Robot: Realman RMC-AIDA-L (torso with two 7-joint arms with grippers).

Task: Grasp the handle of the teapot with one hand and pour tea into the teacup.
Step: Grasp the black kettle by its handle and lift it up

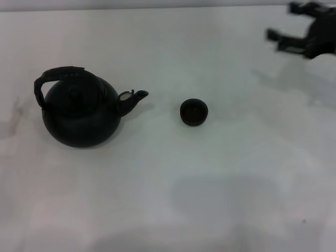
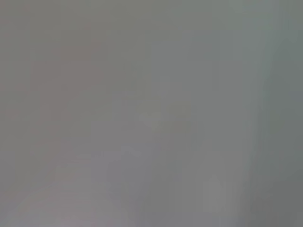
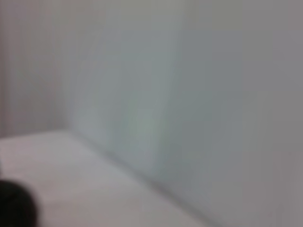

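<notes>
One gripper shows: the right gripper (image 1: 283,41), black, fingers spread wide and empty, at the far right of the white table (image 1: 220,199). Well apart to its left stands the round matte black teapot (image 1: 81,113), its rough arched handle (image 1: 59,74) spanning roughly left to right, spout toward the small black teacup (image 1: 194,112). No left gripper is visible, and the pot stands upright.

No legible txt, labels or nos. anywhere.
</notes>
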